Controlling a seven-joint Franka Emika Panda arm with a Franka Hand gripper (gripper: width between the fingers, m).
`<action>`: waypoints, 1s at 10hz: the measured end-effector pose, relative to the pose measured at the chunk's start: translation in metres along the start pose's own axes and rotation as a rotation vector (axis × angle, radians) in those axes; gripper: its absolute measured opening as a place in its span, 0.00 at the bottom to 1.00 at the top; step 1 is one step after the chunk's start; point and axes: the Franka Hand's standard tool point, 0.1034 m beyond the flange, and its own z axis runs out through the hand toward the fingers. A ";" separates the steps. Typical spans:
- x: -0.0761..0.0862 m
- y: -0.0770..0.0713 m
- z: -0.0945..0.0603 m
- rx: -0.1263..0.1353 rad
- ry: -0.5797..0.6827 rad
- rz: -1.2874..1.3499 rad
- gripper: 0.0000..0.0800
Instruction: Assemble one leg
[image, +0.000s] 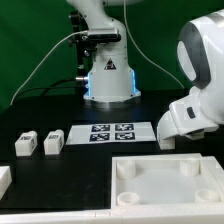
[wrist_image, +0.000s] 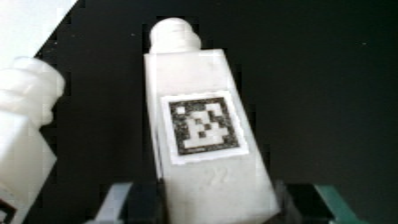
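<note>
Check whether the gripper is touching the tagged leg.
Touching. The wrist view shows the leg sitting between the gripper, whose two fingers lie flush against its sides with no gap.

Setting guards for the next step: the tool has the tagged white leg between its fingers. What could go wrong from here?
1. The tool appears to grip the long white plastic leg with the black-and-white tag near one end only, so the leg may pivot or slip under load.
2. A rounded white plastic part shows close beside the leg in the wrist view. A sideways move might knock it.
</note>
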 end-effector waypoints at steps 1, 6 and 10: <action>0.000 0.000 0.000 0.000 0.000 0.000 0.37; -0.002 0.003 -0.003 0.003 -0.007 -0.011 0.37; -0.016 0.040 -0.096 0.041 0.096 -0.053 0.37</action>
